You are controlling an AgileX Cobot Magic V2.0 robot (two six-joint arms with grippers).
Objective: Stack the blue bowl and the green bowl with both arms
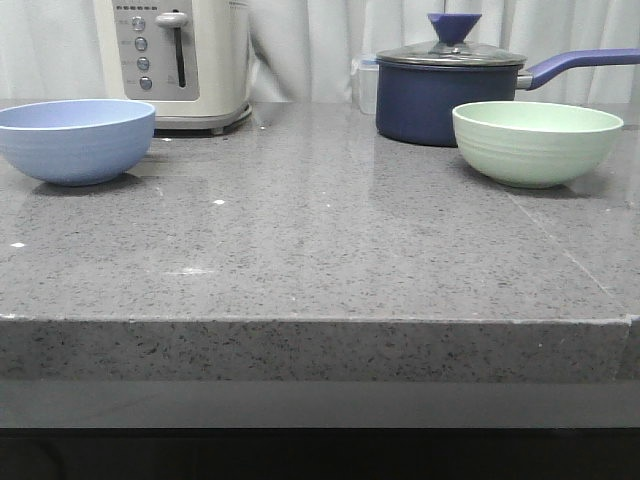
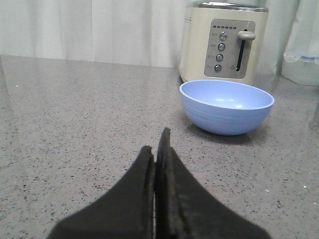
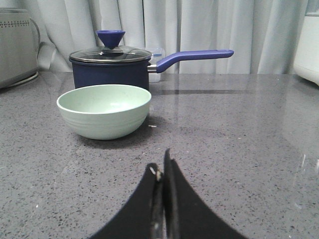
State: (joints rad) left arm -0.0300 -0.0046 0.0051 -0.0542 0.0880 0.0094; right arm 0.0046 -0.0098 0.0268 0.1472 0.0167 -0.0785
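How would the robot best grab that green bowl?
Probably by its rim. The green bowl stands upright and open, with no handle and a rounded outside, so one finger inside and one outside the wall should hold. The right hand, now shut, would open and come down on the near rim, away from the saucepan behind.

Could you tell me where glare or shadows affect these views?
Front view: soft shadows sit under the blue bowl and green bowl. Right wrist view: the saucepan reflects in the glossy counter. Left wrist view: the shut left tool looks soft-edged.
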